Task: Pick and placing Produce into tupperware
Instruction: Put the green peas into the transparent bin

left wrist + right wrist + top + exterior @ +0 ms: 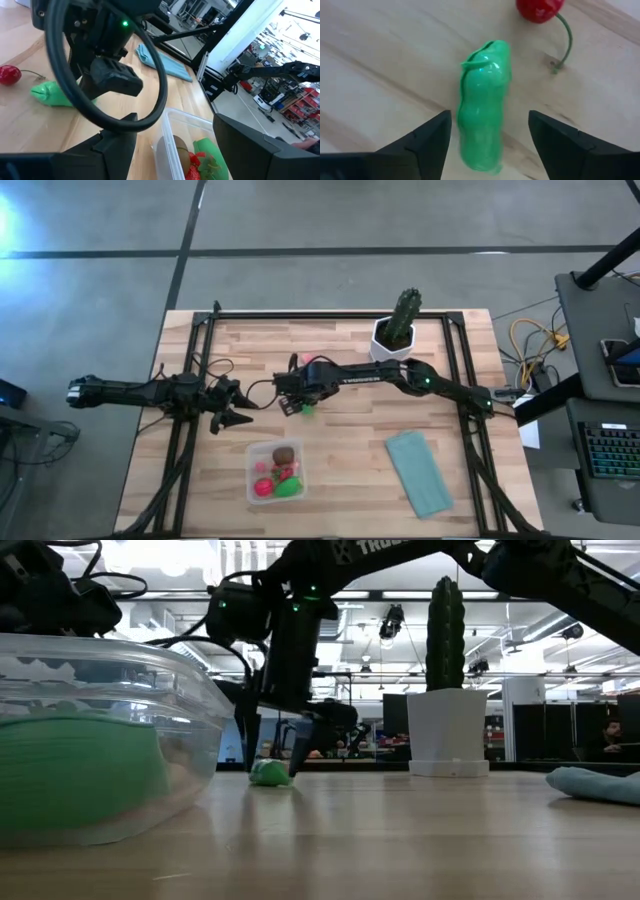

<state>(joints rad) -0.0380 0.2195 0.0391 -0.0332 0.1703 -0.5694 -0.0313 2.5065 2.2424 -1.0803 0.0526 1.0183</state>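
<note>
White letters "TRO" on the right arm (400, 555) in the low view, rest cut off

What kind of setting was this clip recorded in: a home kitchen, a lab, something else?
Most likely a robotics lab or open workshop, not a home. The wooden table stands on bare concrete floor, a desk with a keyboard sits beside it, and the low view shows a big hall with ceiling strip lights.

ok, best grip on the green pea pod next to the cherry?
Take the green pea pod across its narrow middle, coming straight down from above. It lies flat on the table, long and slim, so its width fits between the fingers. The right gripper is open and already straddles it, one finger on each long side. The cherry lies off one end, clear of the closing line.
</note>
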